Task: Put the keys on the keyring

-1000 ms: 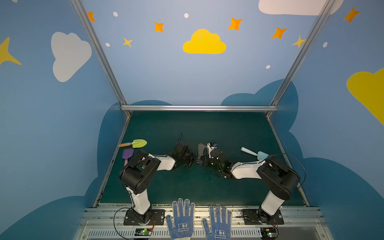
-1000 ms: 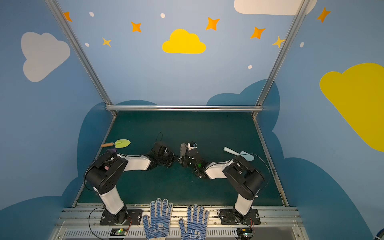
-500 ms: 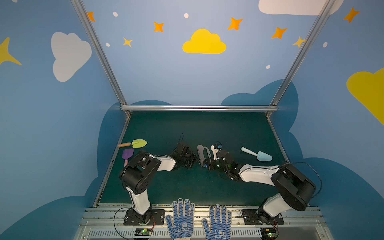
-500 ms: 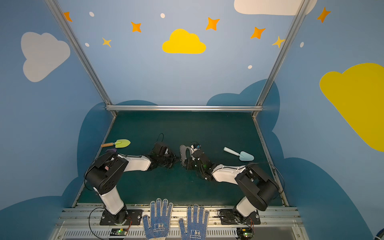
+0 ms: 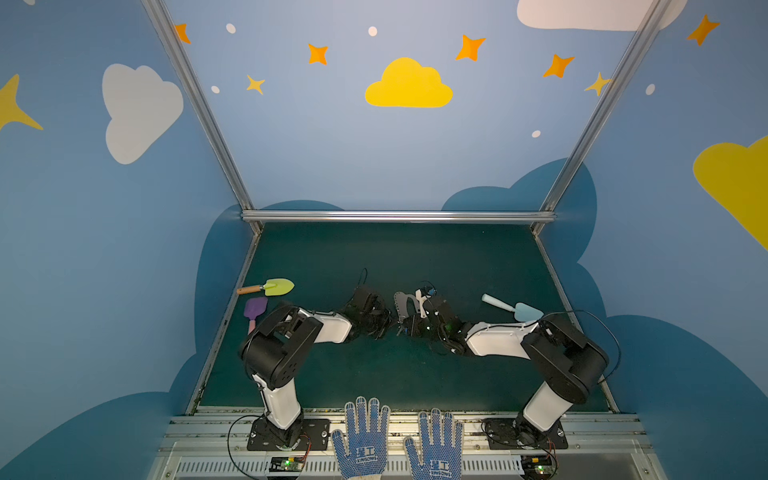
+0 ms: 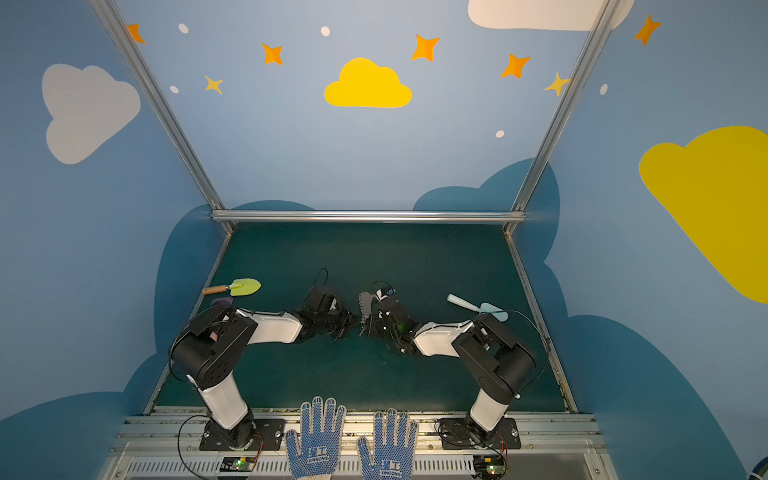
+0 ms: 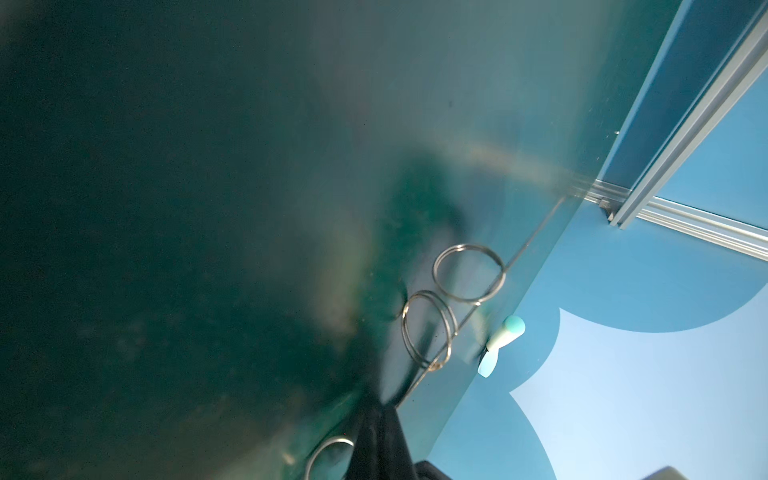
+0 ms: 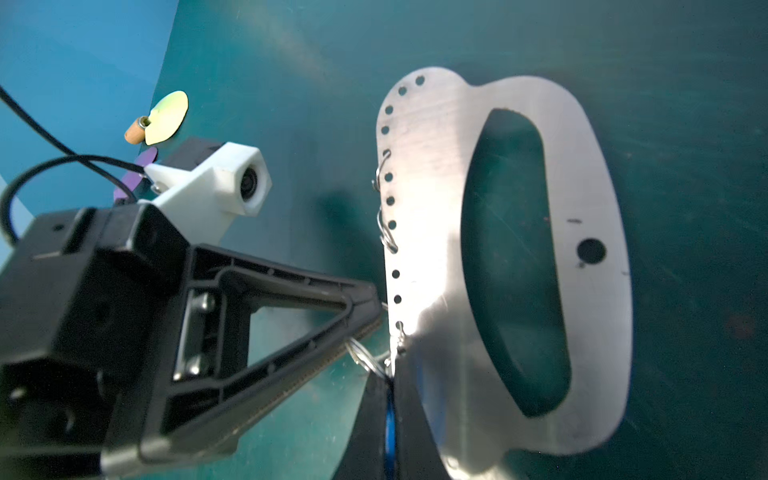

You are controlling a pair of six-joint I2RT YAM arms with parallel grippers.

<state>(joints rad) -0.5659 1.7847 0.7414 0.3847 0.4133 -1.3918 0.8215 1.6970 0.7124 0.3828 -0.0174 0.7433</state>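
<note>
The left tool (image 8: 375, 316) is closed, tip at the edge of the keyring (image 8: 436, 187), tilted up over the counter (image 5: 374, 257); if it pinches a wire ring (image 8: 365, 353) I cannot tell. The right tool (image 8: 390, 401), closed on the keys (image 8: 390, 422), should feed slowly, without twisting.

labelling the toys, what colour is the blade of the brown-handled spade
The spade blade is yellow-green, clearest in a top view.

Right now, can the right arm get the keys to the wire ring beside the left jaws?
Probably yes: the right gripper, jaws shut on the keys, is right at that wire ring on the keyring's edge. The left gripper crowds it.
</note>
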